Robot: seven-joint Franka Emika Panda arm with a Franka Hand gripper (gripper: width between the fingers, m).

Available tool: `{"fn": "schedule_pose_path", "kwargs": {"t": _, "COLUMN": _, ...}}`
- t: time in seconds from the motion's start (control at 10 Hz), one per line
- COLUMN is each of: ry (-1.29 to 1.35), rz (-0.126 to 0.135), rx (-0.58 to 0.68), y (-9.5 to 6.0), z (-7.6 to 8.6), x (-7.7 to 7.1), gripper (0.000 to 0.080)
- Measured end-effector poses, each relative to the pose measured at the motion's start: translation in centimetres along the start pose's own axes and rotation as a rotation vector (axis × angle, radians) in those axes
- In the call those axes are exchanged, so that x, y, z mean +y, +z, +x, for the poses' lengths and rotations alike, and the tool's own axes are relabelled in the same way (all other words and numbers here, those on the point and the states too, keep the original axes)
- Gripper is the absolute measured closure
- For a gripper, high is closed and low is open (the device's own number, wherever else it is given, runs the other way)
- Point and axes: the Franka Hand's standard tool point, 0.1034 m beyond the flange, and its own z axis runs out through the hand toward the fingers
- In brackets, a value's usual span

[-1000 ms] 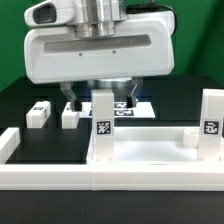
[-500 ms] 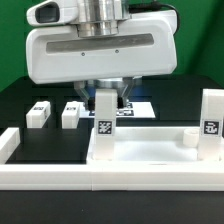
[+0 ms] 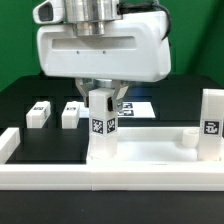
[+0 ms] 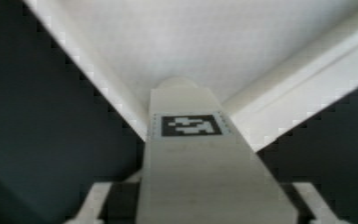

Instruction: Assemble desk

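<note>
The gripper point(image 3: 104, 97) clasps the upright leg point(image 3: 101, 128) at the tabletop panel's point(image 3: 150, 152) corner. Two loose legs point(image 3: 38, 113) lie near on the open surface point(image 3: 15, 100), and a second standing leg point(image 3: 211, 125) is well apart.

Black table point(image 3: 25, 95), low white border wall point(image 3: 50, 178) along its near edge, green backdrop point(image 3: 10, 40) behind.

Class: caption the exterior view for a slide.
Gripper grasps upright leg on tabletop corner; two loose legs lie behind.
</note>
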Motion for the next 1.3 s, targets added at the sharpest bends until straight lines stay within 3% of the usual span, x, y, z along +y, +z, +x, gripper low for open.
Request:
{"fn": "schedule_pose_path", "kwargs": {"t": 0.3, "ry": 0.535, "rz": 0.08, "rx": -0.097, "y": -0.05, "z": 0.34, "x": 0.54, "gripper": 0.0504}}
{"fn": "schedule_pose_path", "kwargs": {"t": 0.4, "ry": 0.636, "rz": 0.079, "rx": -0.108, "y": -0.13, "z": 0.29, "x": 0.39, "gripper": 0.0504}}
{"fn": "schedule_pose_path", "kwargs": {"t": 0.6, "ry": 0.654, "rz": 0.026, "rx": -0.086, "y": 0.14, "z": -0.38, "x": 0.33, "gripper": 0.0505}}
{"fn": "schedule_pose_path", "kwargs": {"t": 0.9, "ry": 0.829, "rz": 0.032, "rx": -0.095, "y": 0.19, "z": -0.21, "x": 0.36, "gripper": 0.0505}}
{"fn": "schedule_pose_path", "kwargs": {"t": 1.1, "ry": 1.122, "rz": 0.092, "rx": -0.107, "y": 0.26, "z": 0.25, "x": 0.24, "gripper": 0.0505}}
{"fn": "schedule_pose_path", "kwargs": {"t": 1.2, "ry": 1.198, "rz": 0.101, "rx": -0.099, "y": 0.28, "z": 0.17, "x": 0.21, "gripper": 0.0499}}
{"fn": "schedule_pose_path", "kwargs": {"t": 1.3, "ry": 1.231, "rz": 0.092, "rx": -0.096, "y": 0.22, "z": 0.15, "x": 0.3, "gripper": 0.0492}}
